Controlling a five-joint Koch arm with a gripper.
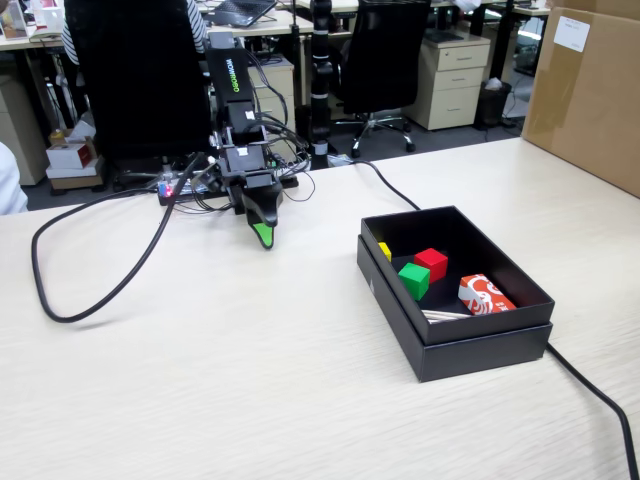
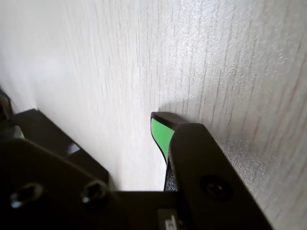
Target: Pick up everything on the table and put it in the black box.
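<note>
The black box [image 1: 480, 345] stands on the table at the right of the fixed view. Inside it lie a red cube [image 1: 432, 262], a green cube [image 1: 414, 280], a yellow cube [image 1: 385, 250] and a red-and-white packet [image 1: 484, 296]. My gripper [image 1: 262, 235] hangs tip down just above the table, well left of the box, and holds nothing. In the wrist view the gripper [image 2: 91, 127] shows one green-padded jaw tip with bare table beyond it.
A black cable [image 1: 100, 290] loops over the table at the left, and another cable [image 1: 600, 395] runs past the box at the right. A cardboard box [image 1: 590, 90] stands at the far right. Office chairs and desks stand behind the table.
</note>
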